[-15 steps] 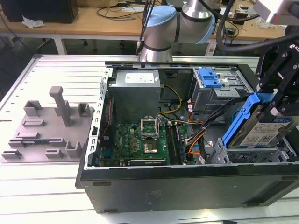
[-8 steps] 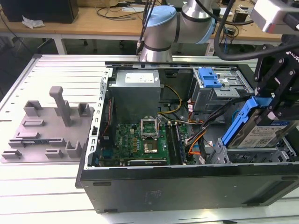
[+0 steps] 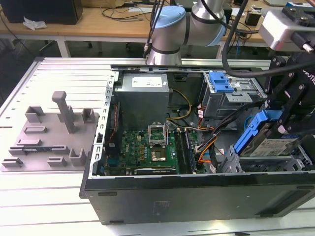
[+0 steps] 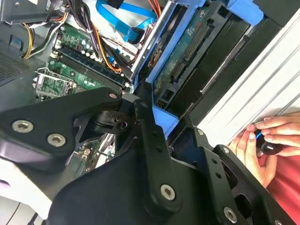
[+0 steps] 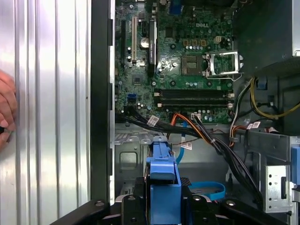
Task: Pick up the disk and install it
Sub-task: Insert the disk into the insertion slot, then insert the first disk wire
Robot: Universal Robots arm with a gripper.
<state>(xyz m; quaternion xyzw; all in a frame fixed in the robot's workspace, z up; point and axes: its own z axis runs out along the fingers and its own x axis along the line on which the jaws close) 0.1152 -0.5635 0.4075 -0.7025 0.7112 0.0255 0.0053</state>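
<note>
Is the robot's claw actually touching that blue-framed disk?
Touching. In the first wrist view the gripper presses its fingers against both sides of the disk, no gap.

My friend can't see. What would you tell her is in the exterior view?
The robot's black pincer grips the tilted disk at the open computer case's end on the exterior view's right. A grey fixture with posts sits on the ribbed table at the exterior view's left.

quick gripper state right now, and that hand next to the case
Gripper: closed on the disk, held tilted.
Person's hand: holding a small dark object; cannot tell what.
</note>
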